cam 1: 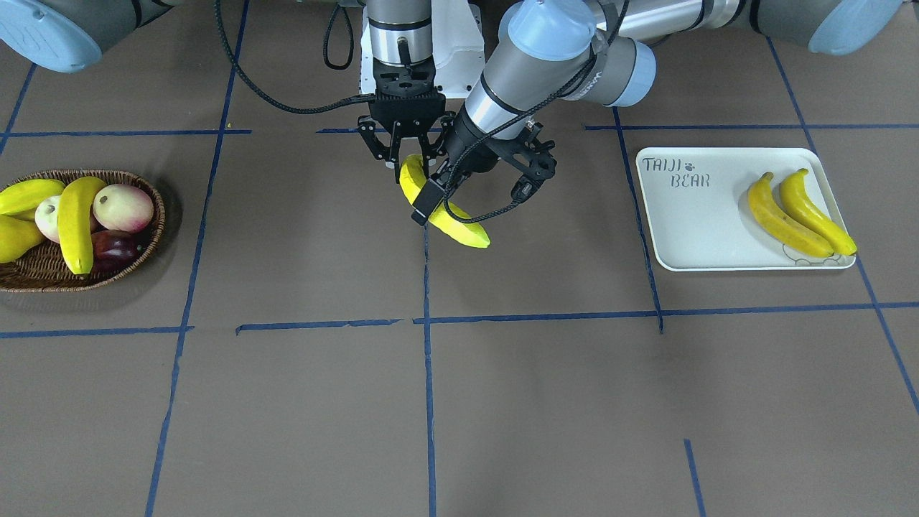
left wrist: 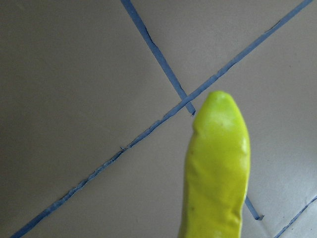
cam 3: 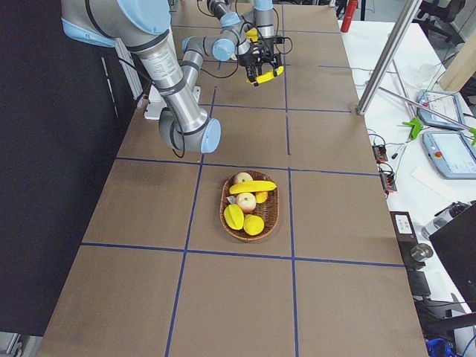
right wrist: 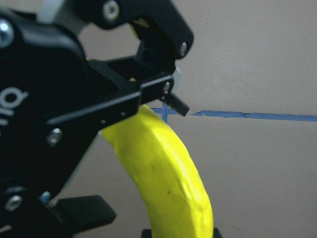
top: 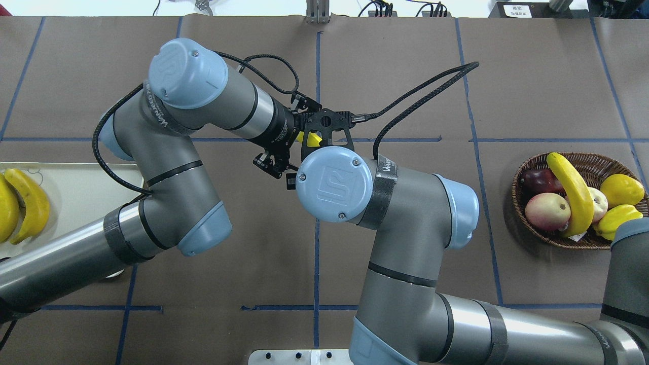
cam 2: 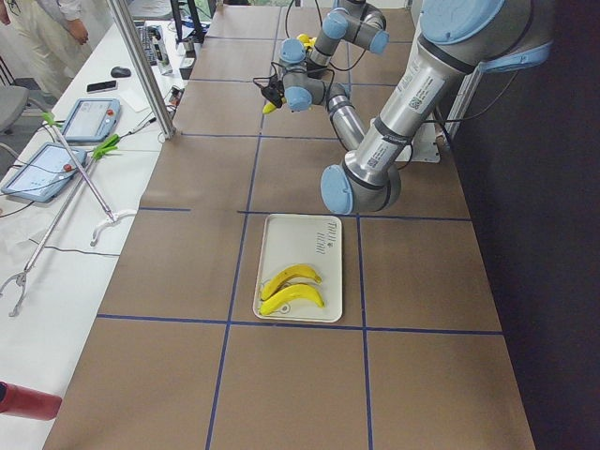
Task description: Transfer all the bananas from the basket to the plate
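Brown table (cam 1: 538,416), gridded with blue tape (cam 1: 429,402). Along the operators' side, a white bench (cam 2: 66,291) carrying two tablets (cam 2: 91,119), a mouse (cam 2: 120,71) and a phone (cam 2: 101,85), with a slanted metal post (cam 2: 141,66) rising from its edge. Opposite, a black panel (cam 3: 44,186). At the bench's far end, a person (cam 2: 42,37) standing. Even, soft light.

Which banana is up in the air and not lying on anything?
The banana in the middle, held up above the table. Two other bananas lie on the plate, and the last banana lies in the basket.
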Available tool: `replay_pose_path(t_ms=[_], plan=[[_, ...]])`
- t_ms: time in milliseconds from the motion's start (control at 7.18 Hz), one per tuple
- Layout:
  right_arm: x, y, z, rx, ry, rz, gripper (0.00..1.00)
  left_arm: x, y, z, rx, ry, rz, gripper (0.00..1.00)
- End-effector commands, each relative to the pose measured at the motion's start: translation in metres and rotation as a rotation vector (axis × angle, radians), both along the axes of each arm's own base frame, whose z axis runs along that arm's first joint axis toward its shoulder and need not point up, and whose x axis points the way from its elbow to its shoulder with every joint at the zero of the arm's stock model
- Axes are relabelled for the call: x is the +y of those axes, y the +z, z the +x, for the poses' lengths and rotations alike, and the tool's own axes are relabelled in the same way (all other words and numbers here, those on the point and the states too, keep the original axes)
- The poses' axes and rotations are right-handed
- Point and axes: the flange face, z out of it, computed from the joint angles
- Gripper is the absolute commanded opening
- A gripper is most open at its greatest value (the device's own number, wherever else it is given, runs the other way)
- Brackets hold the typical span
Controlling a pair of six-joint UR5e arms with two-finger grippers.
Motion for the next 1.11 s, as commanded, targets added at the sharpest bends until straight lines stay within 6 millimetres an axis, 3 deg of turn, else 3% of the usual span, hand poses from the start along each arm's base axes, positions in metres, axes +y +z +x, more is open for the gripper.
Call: replay_pose_path(t_ms=[0, 139, 278, 418, 975], plan=[[0.001, 0.0, 0.002, 0.003, 0.0, 0.0, 0.05, -0.001, -0.001, 0.0, 0.008, -0.012, -0.023, 0.0], [0.003, 0.0, 0.003, 0.003, -0.007, -0.006, 0.41, -0.003, -0.003, -0.004, 0.014, -0.019, -0.02, 0.0], [0.004, 0.006, 0.003, 0.013, -0.004, -0.005, 0.89, -0.004, -0.005, -0.009, 0.022, -0.023, -0.015, 0.0], [0.005, 0.001, 0.004, 0.001, -0.012, -0.006, 0.99, -0.005, -0.006, -0.011, 0.023, -0.026, -0.012, 0.0], [0.02, -0.006, 0.038, -0.04, -0.04, 0.007, 0.99, -0.009, 0.008, -0.011, 0.001, -0.028, -0.013, 0.0]])
